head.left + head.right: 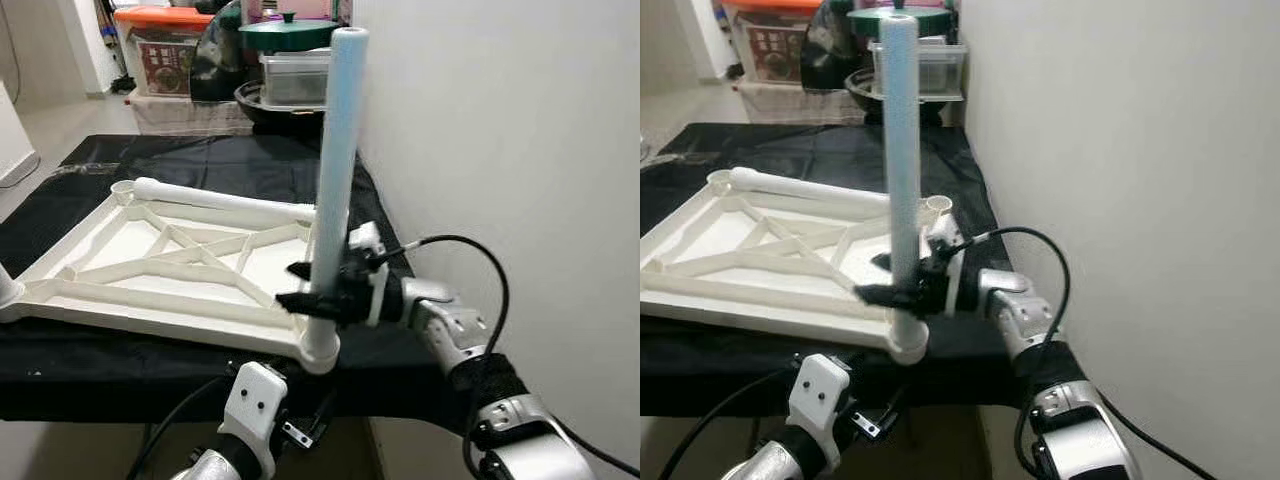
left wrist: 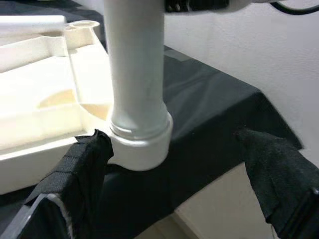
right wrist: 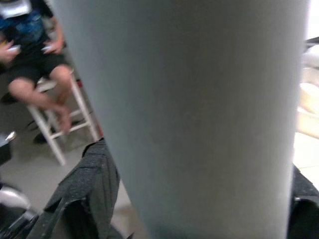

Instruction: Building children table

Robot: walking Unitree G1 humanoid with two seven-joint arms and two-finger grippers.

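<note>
A white children's table top (image 1: 130,300) lies upside down on a black-covered table. One white leg (image 1: 338,160) stands upright in the near right corner socket (image 1: 320,350). My right gripper (image 1: 315,290) is shut on this leg just above the socket, its fingers (image 3: 89,184) on either side of the tube. A second leg (image 1: 225,203) lies flat across the far side of the top. My left gripper (image 2: 169,142) is open in front of the table's front edge, its fingers (image 2: 84,169) spread on both sides of the socket.
A white wall (image 1: 500,120) runs close along the right. Pots and storage boxes (image 1: 290,60) are stacked behind the table. The far right corner socket (image 1: 937,207) is open. A person sits on a white stool (image 3: 55,124) in the right wrist view.
</note>
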